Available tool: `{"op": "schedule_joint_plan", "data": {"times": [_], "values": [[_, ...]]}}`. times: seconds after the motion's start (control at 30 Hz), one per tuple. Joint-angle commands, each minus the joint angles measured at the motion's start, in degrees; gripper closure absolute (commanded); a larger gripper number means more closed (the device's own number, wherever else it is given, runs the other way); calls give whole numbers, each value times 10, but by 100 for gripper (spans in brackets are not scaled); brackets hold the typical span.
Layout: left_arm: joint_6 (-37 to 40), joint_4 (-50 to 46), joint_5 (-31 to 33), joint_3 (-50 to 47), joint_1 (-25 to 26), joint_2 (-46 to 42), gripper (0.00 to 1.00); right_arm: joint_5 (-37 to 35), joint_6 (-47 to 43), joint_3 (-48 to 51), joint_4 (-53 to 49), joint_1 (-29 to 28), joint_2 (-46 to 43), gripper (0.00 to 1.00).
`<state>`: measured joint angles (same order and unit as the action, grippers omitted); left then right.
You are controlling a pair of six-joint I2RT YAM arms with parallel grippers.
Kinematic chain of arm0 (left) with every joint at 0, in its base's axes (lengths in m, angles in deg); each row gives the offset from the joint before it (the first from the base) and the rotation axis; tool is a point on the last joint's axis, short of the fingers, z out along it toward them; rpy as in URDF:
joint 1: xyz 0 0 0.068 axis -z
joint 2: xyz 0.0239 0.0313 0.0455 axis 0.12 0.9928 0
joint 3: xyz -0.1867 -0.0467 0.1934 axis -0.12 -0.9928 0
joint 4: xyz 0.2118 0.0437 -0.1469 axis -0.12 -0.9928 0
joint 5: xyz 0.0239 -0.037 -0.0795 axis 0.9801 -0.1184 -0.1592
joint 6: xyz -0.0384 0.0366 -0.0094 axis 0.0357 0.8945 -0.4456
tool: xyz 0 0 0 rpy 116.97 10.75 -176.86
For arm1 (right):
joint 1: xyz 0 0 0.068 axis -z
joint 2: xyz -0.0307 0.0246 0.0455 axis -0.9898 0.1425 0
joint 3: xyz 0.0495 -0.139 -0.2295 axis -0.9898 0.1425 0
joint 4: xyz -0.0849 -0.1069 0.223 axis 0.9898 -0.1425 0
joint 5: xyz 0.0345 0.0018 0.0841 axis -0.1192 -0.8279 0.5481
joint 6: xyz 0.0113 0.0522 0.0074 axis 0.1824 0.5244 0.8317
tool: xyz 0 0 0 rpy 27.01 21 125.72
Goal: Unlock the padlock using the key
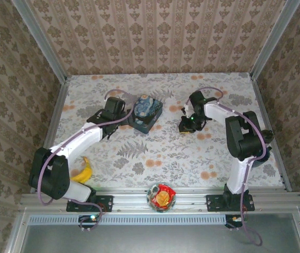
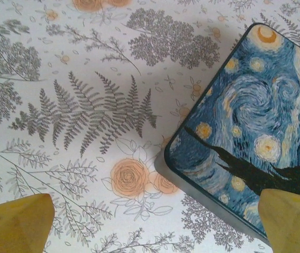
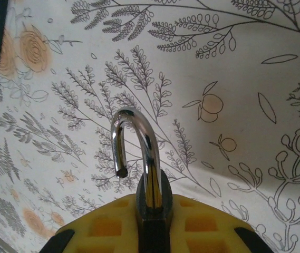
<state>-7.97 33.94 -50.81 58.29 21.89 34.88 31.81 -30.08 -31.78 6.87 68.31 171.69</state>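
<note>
A: Padlock (image 3: pixel 151 184)?
B: Tiny, dark body, shiny silver shackle (image 3: pixel 134 118) with one end out of the body. It's over the floral table (image 1: pixel 139 153), right of the blue starry box (image 1: pixel 146 112).
A: Grippers?
B: Right gripper (image 3: pixel 152 232) is pinched tight on the padlock's body. Left gripper (image 2: pixel 155 226) is spread wide and empty, at the box's corner.

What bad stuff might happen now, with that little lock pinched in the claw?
1. The right claw pinches the padlock only by its dark body, and the shiny hook sticks out, so the lock might twist or slip out.
2. The left claw hangs open right at the corner of the blue box, so it might bump the box when it moves.
</note>
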Motion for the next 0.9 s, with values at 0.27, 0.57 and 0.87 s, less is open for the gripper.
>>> {"op": "schedule_joint_plan", "data": {"times": [0.27, 0.57, 0.87], "values": [[-49, 14, -54, -13, -14, -18, 0, -85, -27, -34, -75, 20, 42, 64], [-124, 19, -81, -17, -17, -18, 0, -115, -11, -52, -76, 21, -26, 29], [-194, 86, -141, -45, -15, 10, 0, -102, 30, -120, 39, -16, -23, 13]]}}
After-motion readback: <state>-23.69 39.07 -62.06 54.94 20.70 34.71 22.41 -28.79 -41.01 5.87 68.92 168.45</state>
